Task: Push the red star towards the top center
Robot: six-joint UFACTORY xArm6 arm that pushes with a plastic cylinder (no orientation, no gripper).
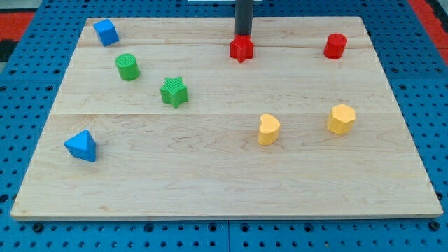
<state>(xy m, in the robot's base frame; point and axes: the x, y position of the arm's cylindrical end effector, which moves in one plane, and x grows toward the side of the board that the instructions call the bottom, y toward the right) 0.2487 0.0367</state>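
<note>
The red star lies near the view's top centre of the wooden board. My rod comes down from the view's top edge, and my tip sits right at the star's top side, touching or nearly touching it.
A red cylinder stands at the top right. A blue cube is at the top left, a green cylinder and a green star below it. A blue pyramid-like block is at the lower left. A yellow heart and a yellow hexagon sit at the right centre.
</note>
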